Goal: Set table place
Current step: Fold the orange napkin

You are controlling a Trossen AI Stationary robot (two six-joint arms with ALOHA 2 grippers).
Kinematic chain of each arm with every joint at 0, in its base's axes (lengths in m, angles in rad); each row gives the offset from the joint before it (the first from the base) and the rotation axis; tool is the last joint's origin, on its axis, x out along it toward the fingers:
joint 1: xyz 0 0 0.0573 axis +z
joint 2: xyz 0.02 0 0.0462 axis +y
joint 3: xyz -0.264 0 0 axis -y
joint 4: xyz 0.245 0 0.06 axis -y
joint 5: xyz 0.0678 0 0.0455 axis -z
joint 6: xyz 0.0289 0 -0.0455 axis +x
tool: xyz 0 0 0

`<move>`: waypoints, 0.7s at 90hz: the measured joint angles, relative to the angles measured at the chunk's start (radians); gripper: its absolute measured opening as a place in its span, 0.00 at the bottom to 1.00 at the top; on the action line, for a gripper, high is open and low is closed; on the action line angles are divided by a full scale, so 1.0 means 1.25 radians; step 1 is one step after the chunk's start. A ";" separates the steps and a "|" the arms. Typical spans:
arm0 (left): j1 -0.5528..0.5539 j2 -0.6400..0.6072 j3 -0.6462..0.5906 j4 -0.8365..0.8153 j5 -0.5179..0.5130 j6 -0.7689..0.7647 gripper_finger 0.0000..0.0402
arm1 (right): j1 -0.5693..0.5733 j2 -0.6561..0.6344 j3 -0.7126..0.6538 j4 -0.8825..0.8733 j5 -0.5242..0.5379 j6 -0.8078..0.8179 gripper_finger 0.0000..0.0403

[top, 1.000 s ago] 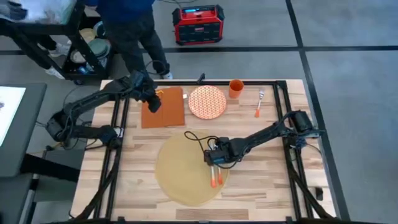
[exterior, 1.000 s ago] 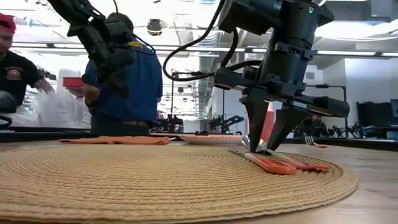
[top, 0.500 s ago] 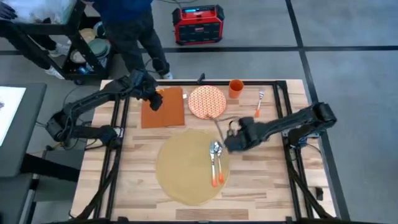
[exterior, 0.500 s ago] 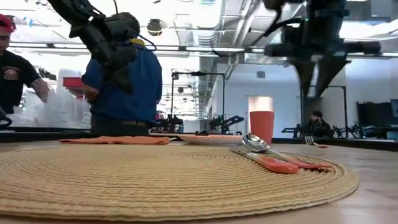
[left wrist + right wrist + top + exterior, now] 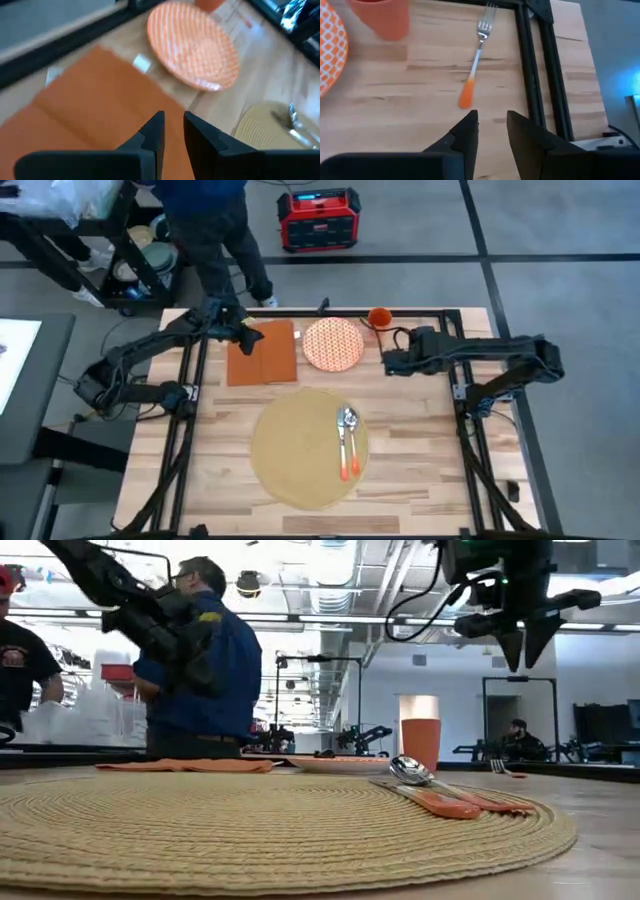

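— Starting at the left, what does the left gripper show?

— It hangs over the far-left part of the table, above the rust-orange napkin. In its wrist view the fingers stand a narrow gap apart with nothing between them, and the napkin lies just below.

— What sits beside the napkin?

— An orange-and-white patterned plate lies just right of it, flat on the wood. Right of the plate, at the far edge, stands an orange cup.

— And the place itself?

— The round tan placemat lies at the near middle of the table, nearer than the napkin and plate. On its right part lie two pieces of cutlery side by side with orange handles: a spoon, its bowl toward the far side, and another piece touching it, whose kind cannot be told. In the low view they rest flat on the woven mat.

— Where is the right gripper?

— It is raised over the far side, between the plate and the right frame rail, near the cup. Its wrist view shows the fingers slightly parted and empty, with an orange-handled fork on the wood beyond them.

— Anything beyond the table?

— A person in a blue top stands at the far edge, and a red box sits on the floor.
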 joint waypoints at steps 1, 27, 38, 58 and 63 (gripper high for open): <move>0.000 0.000 -0.004 0.001 0.000 0.002 0.13 | 0.000 -0.003 -0.002 0.000 0.000 0.000 0.23; 0.011 0.000 -0.117 -0.007 -0.168 -0.081 0.13 | 0.002 -0.027 -0.011 0.008 0.000 -0.009 0.23; 0.050 0.001 -0.180 0.006 -0.189 -0.165 0.13 | 0.003 -0.027 -0.011 0.021 -0.003 -0.046 0.23; 0.143 -0.036 -0.186 0.008 -0.142 -0.250 0.13 | 0.003 -0.027 -0.011 0.029 -0.003 -0.085 0.23; 0.143 -0.041 -0.186 0.007 -0.140 -0.267 0.13 | 0.005 -0.027 -0.011 0.028 -0.004 -0.087 0.23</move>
